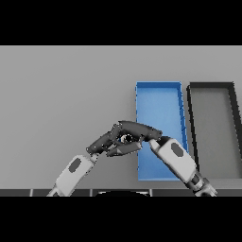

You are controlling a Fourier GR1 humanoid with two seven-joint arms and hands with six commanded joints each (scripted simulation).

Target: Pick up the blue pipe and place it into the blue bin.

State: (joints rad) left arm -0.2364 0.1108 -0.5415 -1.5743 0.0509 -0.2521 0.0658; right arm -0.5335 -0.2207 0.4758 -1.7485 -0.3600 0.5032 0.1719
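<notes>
The right hand (139, 130) reaches in from five o'clock, fingers curled over the blue bin's (158, 97) left wall. The left hand (106, 141), from seven o'clock, meets it there, fingers fairly straight. Whether either holds anything I cannot tell. The blue pipe's round open end shows between the fingers; the hands overlap. At three o'clock sits a black bin (212, 87), on the grey counter (61, 94).

Seen on the grey table (61, 94): 1 blue bin (158, 97), 1 black bin (212, 127) just right of it, 2 hands, 1 blue pipe between them.
</notes>
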